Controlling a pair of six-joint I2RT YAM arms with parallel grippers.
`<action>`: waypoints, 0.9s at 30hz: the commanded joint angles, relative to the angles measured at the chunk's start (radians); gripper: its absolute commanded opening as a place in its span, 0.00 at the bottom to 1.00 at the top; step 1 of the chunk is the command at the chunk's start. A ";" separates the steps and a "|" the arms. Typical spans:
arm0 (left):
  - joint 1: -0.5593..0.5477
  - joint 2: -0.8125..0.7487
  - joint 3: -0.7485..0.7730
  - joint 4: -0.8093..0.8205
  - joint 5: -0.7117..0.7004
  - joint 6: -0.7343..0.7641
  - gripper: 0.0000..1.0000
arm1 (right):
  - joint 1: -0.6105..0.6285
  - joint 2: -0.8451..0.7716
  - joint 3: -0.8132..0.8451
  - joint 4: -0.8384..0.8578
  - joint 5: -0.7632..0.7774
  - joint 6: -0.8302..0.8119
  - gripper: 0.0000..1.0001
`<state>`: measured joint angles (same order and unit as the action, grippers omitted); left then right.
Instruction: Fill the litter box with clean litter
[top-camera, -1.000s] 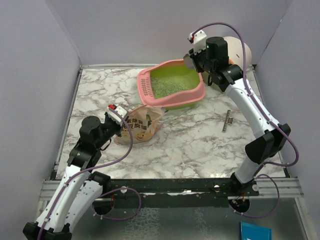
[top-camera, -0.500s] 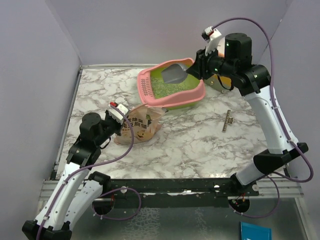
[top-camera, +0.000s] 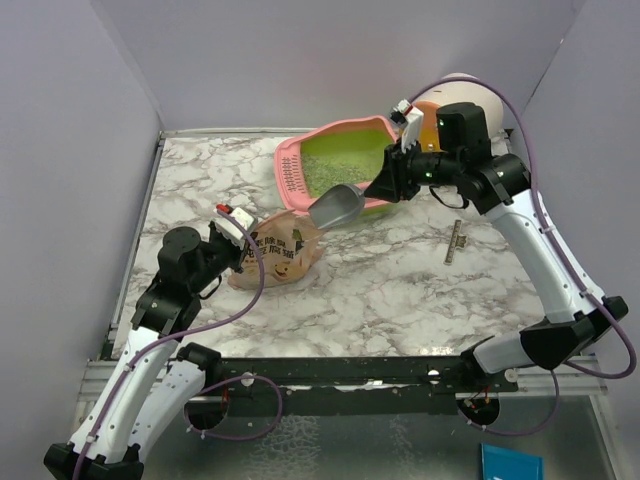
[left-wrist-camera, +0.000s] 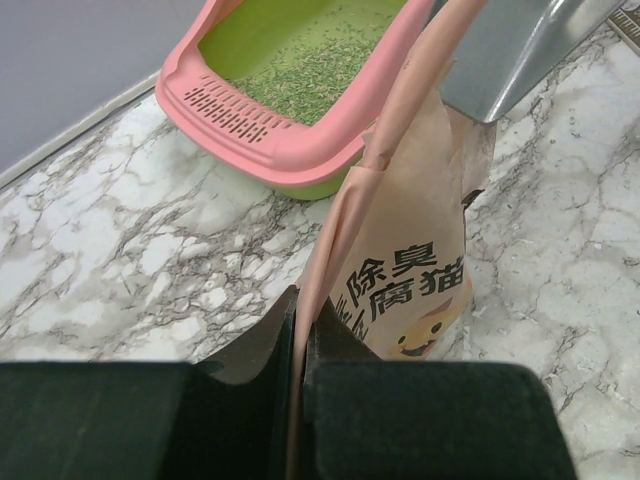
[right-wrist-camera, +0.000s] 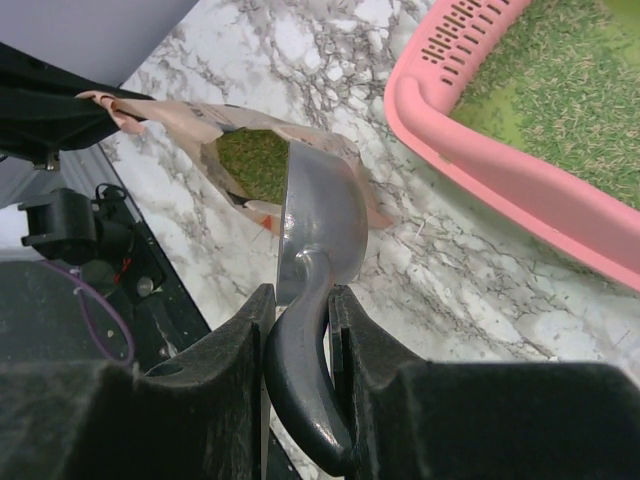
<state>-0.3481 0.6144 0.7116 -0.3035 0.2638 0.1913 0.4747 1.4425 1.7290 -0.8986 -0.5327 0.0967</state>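
Note:
The pink litter box (top-camera: 290, 172) stands at the back of the table, its green floor partly covered with clean litter (top-camera: 335, 170). In front of it stands a tan pouch (top-camera: 280, 255), its mouth held open by my left gripper (top-camera: 238, 250), which is shut on the pouch's edge (left-wrist-camera: 300, 320). More greenish granules (right-wrist-camera: 250, 160) show inside the pouch. My right gripper (top-camera: 388, 183) is shut on the handle of a grey metal scoop (right-wrist-camera: 320, 230). The scoop's empty bowl (top-camera: 337, 207) hangs just above the pouch's mouth, between pouch and box.
A round white and orange bin (top-camera: 452, 100) stands behind the right arm at the back right corner. A small dark strip (top-camera: 457, 241) lies on the marble to the right. Grey walls close in the table on three sides.
The right arm has swung the scoop from over the litter box down and forward to the pouch's mouth. The left arm and the pouch have stayed put.

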 joint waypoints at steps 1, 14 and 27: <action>-0.001 -0.014 0.024 0.161 0.070 -0.038 0.00 | 0.022 -0.054 -0.022 0.050 -0.070 0.014 0.01; -0.002 0.001 0.038 0.124 0.105 -0.034 0.00 | 0.082 0.040 0.008 0.102 -0.062 0.018 0.01; -0.002 0.001 0.049 0.118 0.120 -0.030 0.00 | 0.162 0.156 0.038 0.095 0.031 -0.003 0.01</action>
<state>-0.3481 0.6273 0.7116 -0.3008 0.3096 0.1780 0.6060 1.5658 1.7176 -0.8307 -0.5549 0.1028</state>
